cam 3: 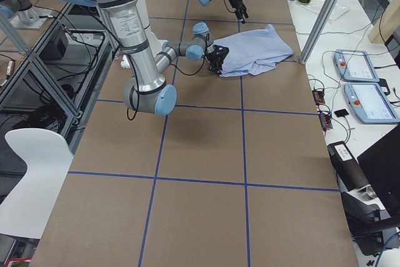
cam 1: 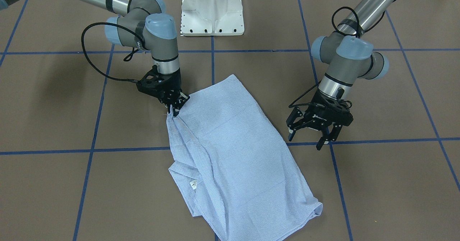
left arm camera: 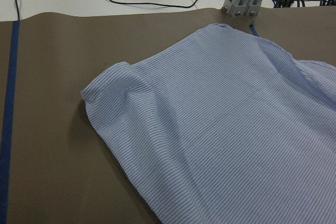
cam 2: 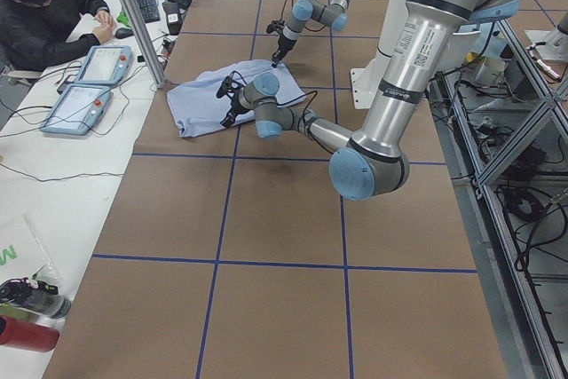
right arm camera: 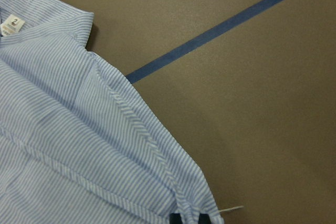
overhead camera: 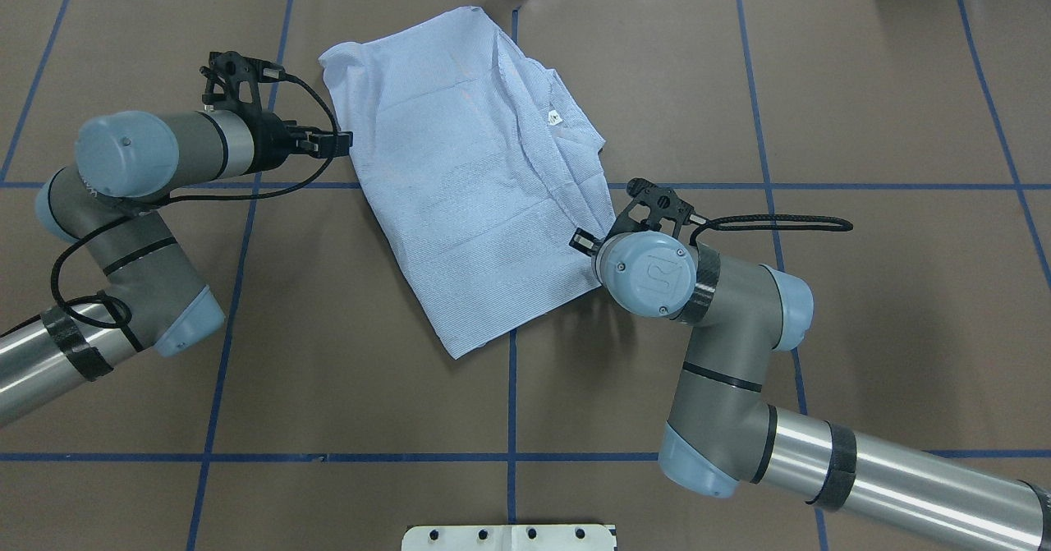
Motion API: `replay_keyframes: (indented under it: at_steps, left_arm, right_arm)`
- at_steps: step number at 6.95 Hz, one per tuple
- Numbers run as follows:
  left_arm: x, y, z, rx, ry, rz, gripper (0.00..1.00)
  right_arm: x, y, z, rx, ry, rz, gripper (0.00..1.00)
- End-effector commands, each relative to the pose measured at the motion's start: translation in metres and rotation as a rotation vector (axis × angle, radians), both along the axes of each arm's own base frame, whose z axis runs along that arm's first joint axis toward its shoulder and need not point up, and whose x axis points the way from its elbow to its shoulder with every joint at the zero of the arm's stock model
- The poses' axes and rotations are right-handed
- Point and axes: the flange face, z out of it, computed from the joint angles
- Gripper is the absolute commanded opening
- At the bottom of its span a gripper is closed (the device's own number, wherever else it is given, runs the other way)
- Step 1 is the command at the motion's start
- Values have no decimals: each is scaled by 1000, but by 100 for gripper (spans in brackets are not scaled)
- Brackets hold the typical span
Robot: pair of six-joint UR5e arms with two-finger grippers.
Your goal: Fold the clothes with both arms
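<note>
The light blue striped shirt (cam 1: 230, 154) lies folded into a rough rectangle on the brown table, its white neck label (cam 1: 194, 184) showing at one edge. My right gripper (cam 1: 175, 109) is shut on a bunched corner of the shirt's edge and holds it at the table top. In the overhead view the shirt (overhead camera: 468, 190) is in the middle and the right wrist hides that gripper. My left gripper (cam 1: 306, 139) is open and empty, just off the shirt's opposite long edge. It also shows in the overhead view (overhead camera: 338, 142). The left wrist view shows the shirt (left arm camera: 226, 129); the right wrist view shows its white label.
The white pedestal base (cam 1: 212, 11) stands at the robot's side of the table. Blue tape lines (cam 1: 125, 149) grid the brown table. In the exterior left view a metal post (cam 2: 133, 15) and an operator (cam 2: 44, 15) with control pendants (cam 2: 89, 68) are beyond the far edge.
</note>
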Motion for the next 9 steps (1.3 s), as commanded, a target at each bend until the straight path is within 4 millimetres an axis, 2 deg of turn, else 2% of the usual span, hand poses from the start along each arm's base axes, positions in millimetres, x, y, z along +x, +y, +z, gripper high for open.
replay_keyframes:
  at_steps: [1, 2, 3, 4, 5, 6, 7, 8, 9]
  left_arm:
    - [0, 0, 1, 0, 0, 0, 100]
    - [0, 0, 1, -1, -1, 0, 100]
    - [-1, 1, 0, 1, 2, 1, 100]
    - [-4, 5, -15, 18, 25, 7, 100]
    - [-12, 17, -26, 32, 51, 14, 100]
    - [-15, 29, -46, 13, 115, 26, 100]
    - [-2, 51, -65, -38, 199, 44, 100]
    - [2, 83, -77, -84, 271, 72, 100]
    - [-6, 125, -83, -139, 338, 104, 100]
  right_arm:
    - [1, 1, 1, 1, 24, -5, 0]
    - [7, 3, -7, 12, 10, 0, 0]
    - [15, 8, -25, 11, 11, -2, 0]
    - [27, 25, -51, 19, -9, -15, 0]
    - [30, 53, -74, 45, -23, -26, 0]
    - [32, 73, -93, 61, -31, -37, 0]
    - [42, 79, -104, 60, -42, -38, 0]
    - [48, 81, -109, 61, -44, -37, 0]
    - [48, 81, -109, 61, -44, -35, 0]
